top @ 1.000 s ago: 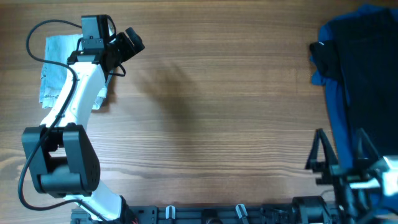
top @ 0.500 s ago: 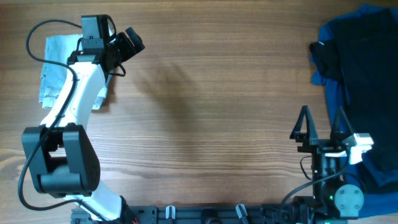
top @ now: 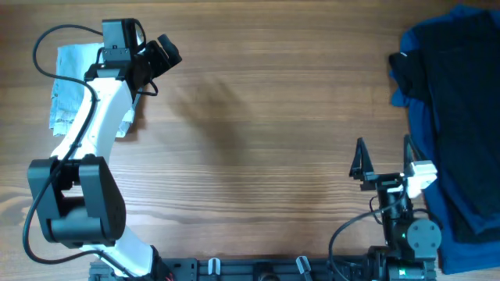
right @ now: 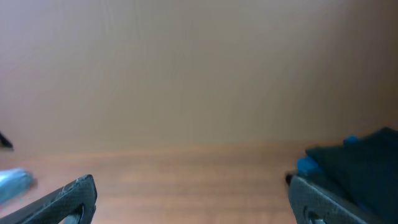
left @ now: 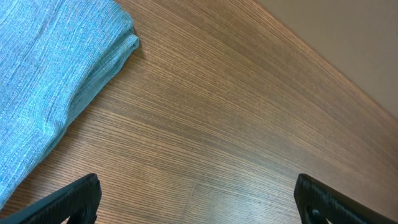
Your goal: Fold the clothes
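Shorts at far left, both grippers empty

One pair of light blue denim shorts (top: 66,86) lies folded near the left gripper (top: 162,53), on its left side. That gripper's jaws gape, holding nothing. The right gripper (top: 383,160) is spread wide and empty above the wooden table (top: 266,117). Just to its right, one black garment (top: 469,109) lies on one dark blue garment (top: 426,164).

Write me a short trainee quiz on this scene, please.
1. True or false: the right tool holds the shorts.
2. Which is nearer the shorts? A) left tool B) right tool
3. Fill in: the right tool's jaws stand ____.
Key: 1 false; 2 A; 3 open.
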